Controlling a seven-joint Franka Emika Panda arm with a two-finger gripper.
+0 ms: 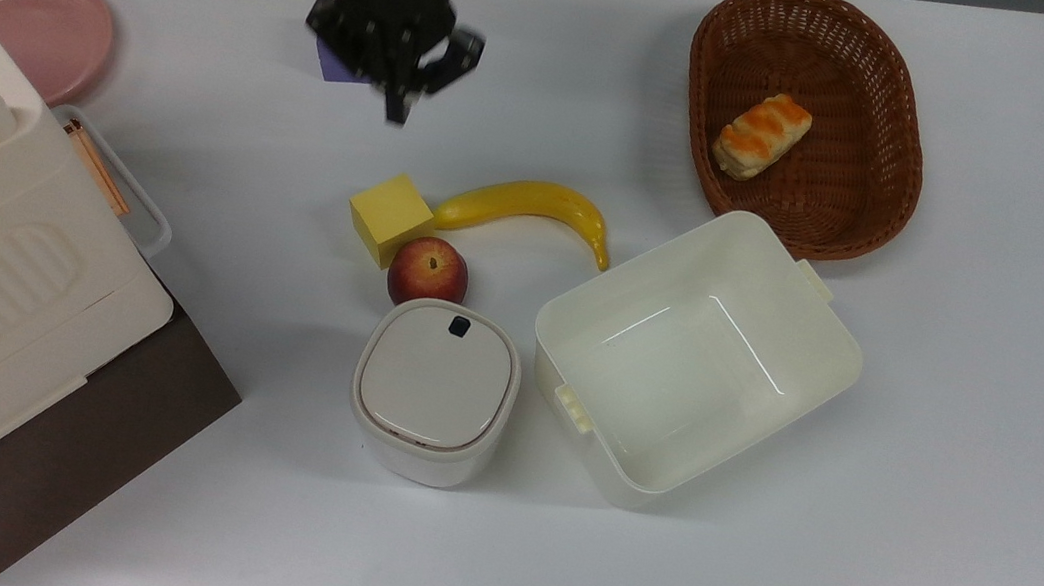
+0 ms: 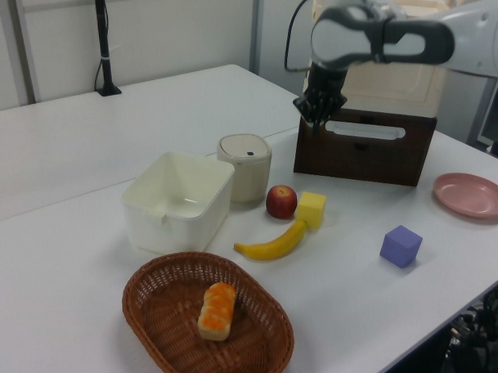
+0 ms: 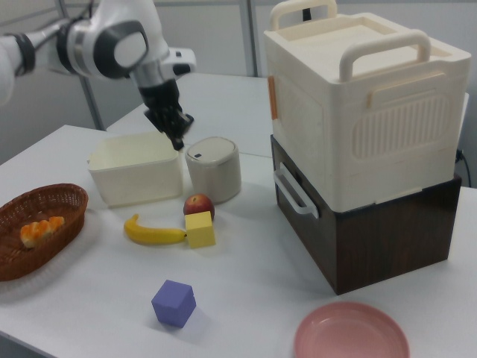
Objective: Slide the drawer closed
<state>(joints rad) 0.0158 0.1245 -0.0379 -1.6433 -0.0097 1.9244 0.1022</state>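
Observation:
The drawer (image 2: 358, 156) shows its dark brown front and white loop handle (image 2: 364, 132), flush with the brown cabinet under the big cream case (image 2: 375, 43). In the right view the drawer (image 3: 297, 224) also sits flush, handle (image 3: 294, 192) sticking out. From the top, the handle (image 1: 118, 179) pokes out beside the case. My gripper (image 1: 395, 107) hangs shut over the table, well away from the drawer toward the top view's right, holding nothing. It also shows in the left view (image 2: 315, 123) and the right view (image 3: 177, 142).
A yellow block (image 1: 389, 217), banana (image 1: 533, 206), apple (image 1: 428, 271), lidded white canister (image 1: 435, 391) and cream bin (image 1: 695, 356) fill the middle. A wicker basket (image 1: 856, 206) holds bread (image 1: 762, 135). The purple cube (image 2: 401, 246) and pink plate (image 1: 37, 28) lie near the back.

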